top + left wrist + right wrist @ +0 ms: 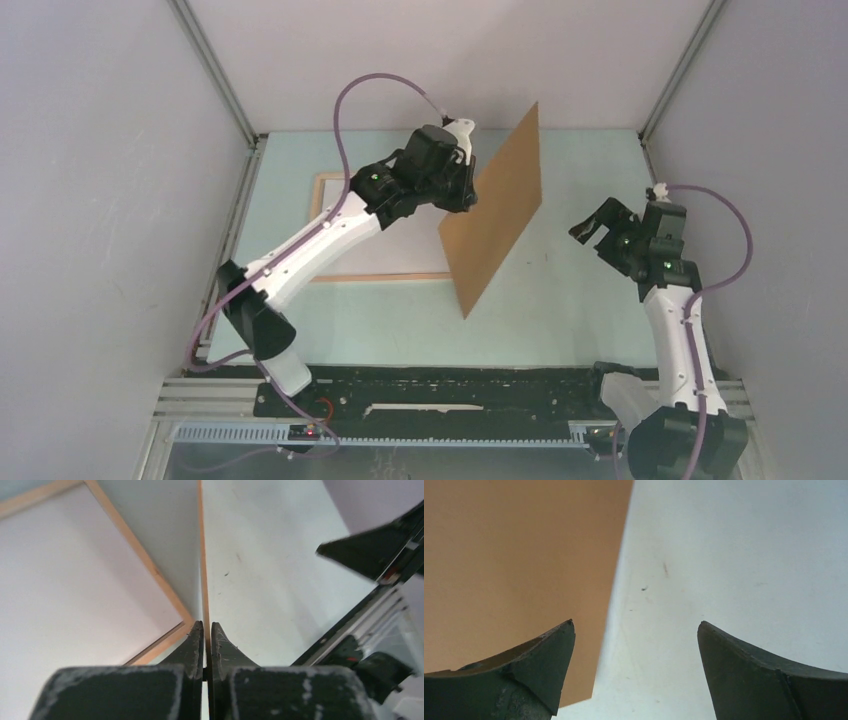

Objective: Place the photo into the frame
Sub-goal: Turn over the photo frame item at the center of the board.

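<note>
My left gripper (468,188) is shut on the photo (495,210) and holds it upright on edge above the table, its brown back turned toward the right arm. In the left wrist view the photo (201,555) shows as a thin brown edge running away from between the closed fingers (207,630). The frame (380,277) lies flat at the left, pale wood rim up with a white inside; its corner (135,545) lies just left of the photo's edge. My right gripper (597,225) is open and empty, right of the photo. Its wrist view shows the brown back (519,555) beyond the spread jaws (635,625).
The pale green table top (560,300) is walled by grey panels on the left, right and back. A black rail (450,390) runs along the near edge. The right arm (370,550) shows at the upper right of the left wrist view.
</note>
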`<state>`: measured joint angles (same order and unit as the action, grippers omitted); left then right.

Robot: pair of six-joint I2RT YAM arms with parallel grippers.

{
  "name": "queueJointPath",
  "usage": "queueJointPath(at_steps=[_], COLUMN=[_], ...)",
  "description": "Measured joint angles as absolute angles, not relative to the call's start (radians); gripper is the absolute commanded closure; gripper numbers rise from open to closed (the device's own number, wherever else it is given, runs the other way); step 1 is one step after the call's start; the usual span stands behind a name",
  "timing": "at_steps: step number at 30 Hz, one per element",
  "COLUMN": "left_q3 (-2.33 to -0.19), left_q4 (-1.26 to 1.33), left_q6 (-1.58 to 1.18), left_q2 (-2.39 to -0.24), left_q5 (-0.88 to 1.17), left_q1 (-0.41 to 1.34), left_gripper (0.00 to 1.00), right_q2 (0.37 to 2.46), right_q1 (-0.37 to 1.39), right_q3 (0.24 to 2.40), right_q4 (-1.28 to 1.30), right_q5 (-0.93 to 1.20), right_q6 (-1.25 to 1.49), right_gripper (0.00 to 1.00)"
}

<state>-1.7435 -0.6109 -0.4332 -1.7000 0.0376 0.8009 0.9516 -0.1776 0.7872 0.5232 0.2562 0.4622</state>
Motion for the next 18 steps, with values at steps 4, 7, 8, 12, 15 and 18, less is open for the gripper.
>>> queueJointPath(at_steps=[4,7,8,12,15,18], left_q3=[-1.825,-1.837,-1.837,-1.837,-1.837,-1.837], left_q4=[-0.776,-0.856,-0.878,-0.940,-0.959,-0.971], left_q6=[-0.316,-0.276,-0.267,-0.250,-0.247,-0.245], left_q2=[-1.653,-1.628,-1.623,-1.620,-1.620,-1.620], left_q5=[-0.055,-0.105,-0.122,-0.189,-0.241,-0.283], left_q1=[0.862,0.922,0.942,1.023,1.084,1.132], left_gripper=[1.00,1.00,1.00,1.00,1.00,1.00], right_q2=[0.971,1.008,1.022,1.044,1.068,1.122], right_q1=[-0.177,-0.177,-0.176,-0.146,-0.062,0.009], right_q3=[0.916,1.032,1.074,1.203,1.325,1.448], right_q4=[0.616,0.696,0.725,0.809,0.882,0.934], right_q5=[0.292,0.305,0.310,0.310,0.285,0.270], right_q6=[0.487,0.525,0.544,0.635,0.695,0.730], right_gripper=[0.00,0.00,0.00,0.00,0.06,0.08])
